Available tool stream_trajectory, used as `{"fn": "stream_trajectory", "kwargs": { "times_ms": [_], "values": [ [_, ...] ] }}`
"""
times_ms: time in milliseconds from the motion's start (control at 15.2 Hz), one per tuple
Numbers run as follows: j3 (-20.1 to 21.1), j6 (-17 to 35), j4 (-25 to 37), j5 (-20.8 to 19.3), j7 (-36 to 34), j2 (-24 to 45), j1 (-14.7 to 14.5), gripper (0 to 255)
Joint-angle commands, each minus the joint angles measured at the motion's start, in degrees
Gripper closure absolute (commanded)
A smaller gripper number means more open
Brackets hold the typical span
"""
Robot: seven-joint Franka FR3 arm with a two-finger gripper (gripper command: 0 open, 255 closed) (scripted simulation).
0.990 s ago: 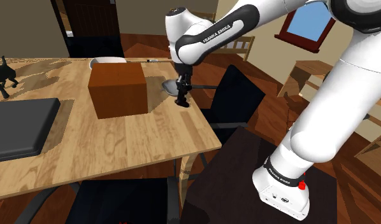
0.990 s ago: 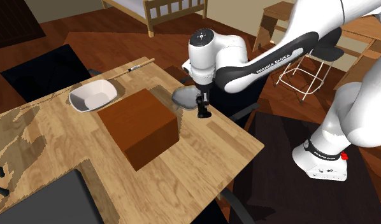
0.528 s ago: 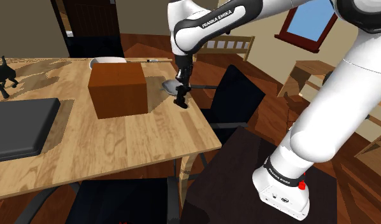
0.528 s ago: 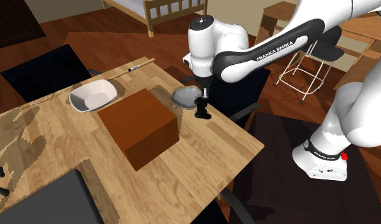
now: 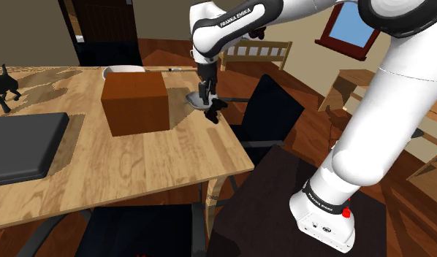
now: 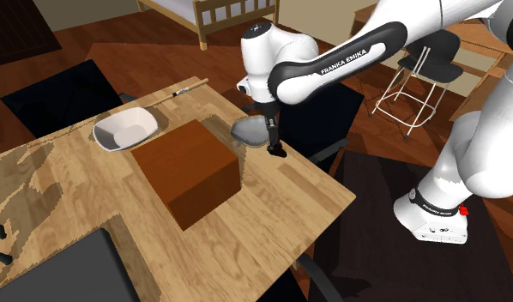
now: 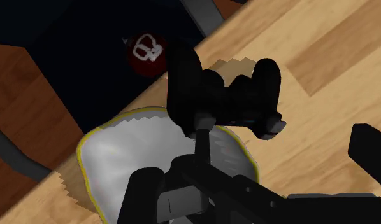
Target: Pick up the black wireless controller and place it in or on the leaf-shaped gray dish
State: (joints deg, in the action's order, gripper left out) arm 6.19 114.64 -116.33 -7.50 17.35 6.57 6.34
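One step looks done and the second is in hand: the gripper (image 5: 208, 101) is closed on the black wireless controller (image 7: 224, 95) and holds it in the air, off the wooden table (image 5: 137, 171). The controller hangs over the rim of the leaf-shaped dish (image 7: 113, 159), partly above the dish and partly above the bare wood just beside it. In the second exterior view it also sits at the edge of the dish, not over the middle. My judgement is that the carrying is almost complete. The next move calls for a small shift toward the middle of the dish, then a slow descent. The release should come only when the controller is low, because the dish looks shallow and the controller could slide or tip over the rim.

The controller is matte black, with two rounded handles and a thicker body between them, an uneven shape which may not lie flat. The dish is plain grey and smooth, a pointed oval with a thin yellowish line along the rim. The table shows a light wood grain. A brown box (image 5: 135, 102) with flat, plain faces stands just beside the dish, and a dark chair (image 5: 272, 109) stands on the other side of the dish, at the table edge
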Motion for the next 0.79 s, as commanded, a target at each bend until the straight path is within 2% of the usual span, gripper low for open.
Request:
{"fn": "stream_trajectory", "kwargs": {
  "times_ms": [0,264,726],
  "values": [
    [-0.06,1.15,-0.35,0.07,0.96,1.05,0.16,0],
    [-0.24,4.53,-2.6,-0.33,0.71,2.19,0.32,0],
    [-0.24,4.53,-2.6,-0.33,0.71,2.19,0.32,0]
  ]
}}
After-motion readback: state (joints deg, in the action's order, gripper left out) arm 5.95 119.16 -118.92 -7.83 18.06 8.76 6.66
